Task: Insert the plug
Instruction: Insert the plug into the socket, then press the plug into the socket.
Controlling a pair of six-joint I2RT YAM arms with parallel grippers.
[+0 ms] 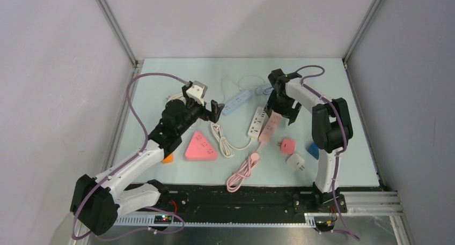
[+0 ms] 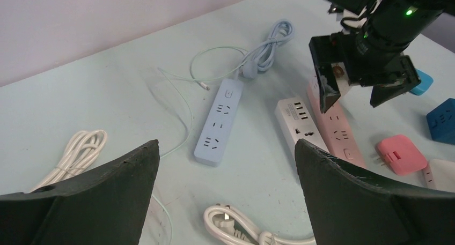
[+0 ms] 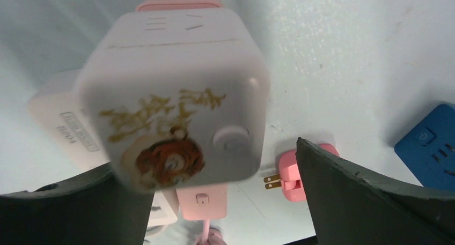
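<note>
Pale blue tabletop [image 1: 349, 95], near its middle: white cube plug [image 3: 177, 95] over pink power strip [image 1: 270, 128], between spread fingers of right gripper [image 1: 281, 111]; left gripper [image 2: 226, 144] wide apart too.

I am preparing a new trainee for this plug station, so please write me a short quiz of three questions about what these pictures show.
1. True or false: the left gripper is holding a plug.
2. Which strip lies between the blue power strip and the pink power strip? A) a white one B) a green one C) a black one
3. Fill in: the right gripper has its fingers spread on either side of a pale ___ adapter with a sticker on it.

Key
1. False: its jaws are open and empty.
2. A, the white power strip.
3. Cube: it is the cube adapter.
</note>
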